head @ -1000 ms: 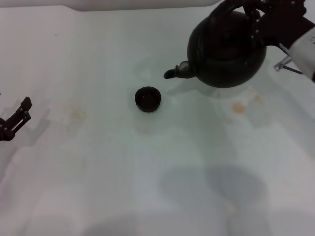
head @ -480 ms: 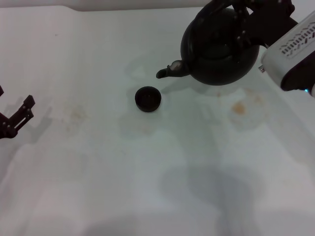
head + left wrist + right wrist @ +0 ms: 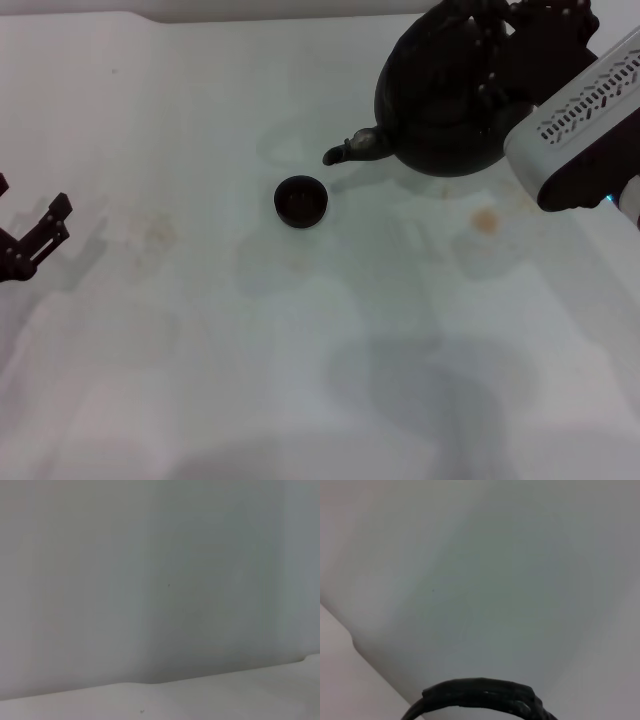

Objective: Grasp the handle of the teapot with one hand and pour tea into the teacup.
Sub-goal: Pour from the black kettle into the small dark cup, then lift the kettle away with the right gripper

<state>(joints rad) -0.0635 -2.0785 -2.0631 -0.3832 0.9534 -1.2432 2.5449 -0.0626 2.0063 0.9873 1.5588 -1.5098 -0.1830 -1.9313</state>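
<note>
One teapot (image 3: 445, 105) hangs above the far right part of the desk (image 3: 300, 350), lifted clear of the surface, its shadow lying on the desk below it. Its short spout (image 3: 350, 148) points toward the robot's left and ends just beyond and to the right of the single teacup (image 3: 301, 201), not over the bowl; a small gap of bare desk shows between them in the head view. No stream of tea shows. The handle (image 3: 470, 15) arches over the pot's top at the picture's upper edge, and the right gripper (image 3: 525, 35) is closed around it, its fingers pinching the hoop; the arm's white casing slants in from the right edge. In the right wrist view a short arc of the handle (image 3: 480, 695) shows, with only pale surface behind.

The teacup stands alone near the desk's middle, open room on its left, near and far sides. The left gripper (image 3: 35, 240) rests at the left edge, well apart from cup and pot; its fingers are spread. The desk's far edge runs just behind the teapot.
</note>
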